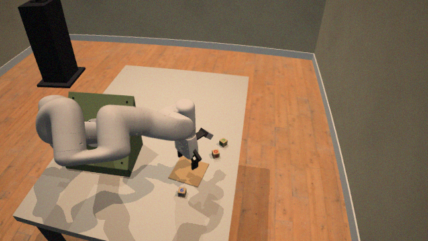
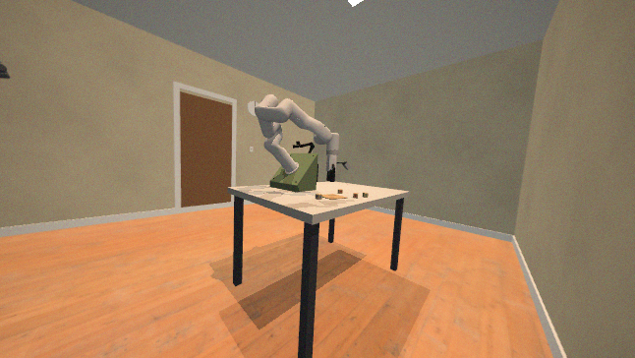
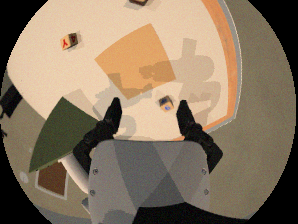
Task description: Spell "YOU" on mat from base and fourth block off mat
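The tan mat point(image 1: 189, 171) lies flat on the white table, and no block is on it. My gripper point(image 1: 188, 159) hangs open and empty above the mat's far edge; in the wrist view point(image 3: 148, 106) nothing is between its fingers. A block with a blue letter point(image 1: 181, 191) lies on the table just off the mat, also visible in the wrist view point(image 3: 165, 102). A block with a red "O" point(image 1: 215, 153) and a block with a green letter point(image 1: 223, 142) lie beyond the mat. A fourth block with a red letter point(image 3: 69, 40) lies off the mat; my arm hides it in the top view.
The green wedge-shaped robot base point(image 1: 103, 132) stands on the table left of the mat. The table's right edge point(image 1: 238, 159) runs close to the green and red blocks. A black pillar point(image 1: 50, 40) stands on the floor, far from the table.
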`<control>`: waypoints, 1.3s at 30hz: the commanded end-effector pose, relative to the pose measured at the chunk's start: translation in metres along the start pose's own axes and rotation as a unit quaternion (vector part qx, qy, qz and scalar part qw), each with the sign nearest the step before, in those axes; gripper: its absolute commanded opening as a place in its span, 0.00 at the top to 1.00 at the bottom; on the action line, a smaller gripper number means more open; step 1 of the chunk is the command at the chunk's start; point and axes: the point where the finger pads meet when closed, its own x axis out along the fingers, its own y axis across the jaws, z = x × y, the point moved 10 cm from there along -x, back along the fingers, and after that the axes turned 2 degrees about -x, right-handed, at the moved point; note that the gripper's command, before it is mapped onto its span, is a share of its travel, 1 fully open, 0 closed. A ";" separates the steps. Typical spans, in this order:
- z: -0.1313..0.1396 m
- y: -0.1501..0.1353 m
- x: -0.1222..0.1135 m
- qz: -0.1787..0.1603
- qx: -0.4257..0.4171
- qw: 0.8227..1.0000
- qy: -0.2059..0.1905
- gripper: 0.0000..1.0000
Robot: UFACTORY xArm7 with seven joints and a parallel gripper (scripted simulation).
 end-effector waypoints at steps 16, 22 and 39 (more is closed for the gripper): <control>-0.047 -0.048 -0.003 0.001 -0.273 0.962 0.002 0.00; -0.061 -0.066 -0.003 0.001 -0.358 0.934 0.003 0.00; -0.093 -0.118 -0.004 -0.002 -0.568 0.823 0.009 0.00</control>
